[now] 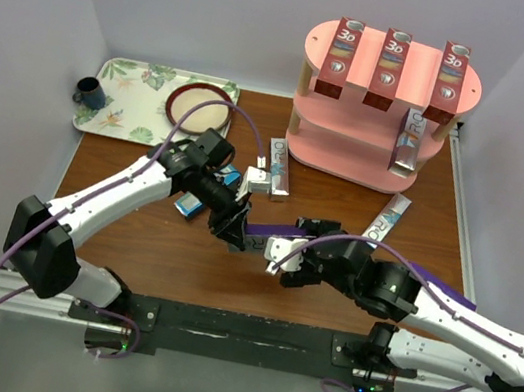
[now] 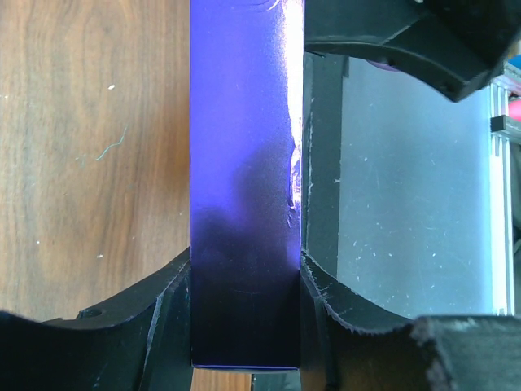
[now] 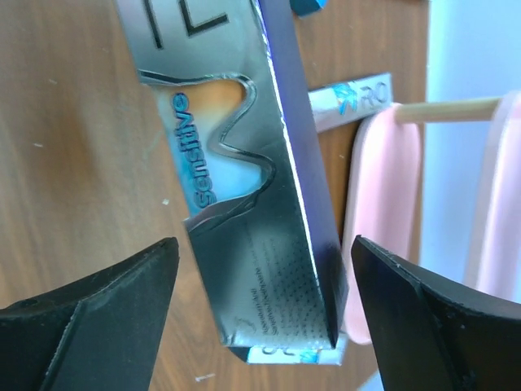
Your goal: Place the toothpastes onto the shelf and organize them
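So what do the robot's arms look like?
The left arm and the right arm are both white tubes with chunky black joints. A thin purple cable loops along each one. The left gripper and right gripper each have two black, wedge-shaped fingers.

The shelf (image 1: 349,161) is a pink three-tier rack on pale posts. Three red "3D" cartons (image 1: 389,69) lie side by side across its top board. A silver-white leaning carton (image 1: 408,146) stands tilted at the shelf's right end, below that board. A flat silver carton (image 1: 387,218) lies just in front of the right end, and a silver-and-blue carton (image 1: 279,169) off the left end. Teal-blue cartons (image 1: 189,207) lie further left. The purple carton (image 1: 271,230), with a silver "sensitive" face, is well in front of the shelf, clamped in the left gripper (image 1: 233,230).
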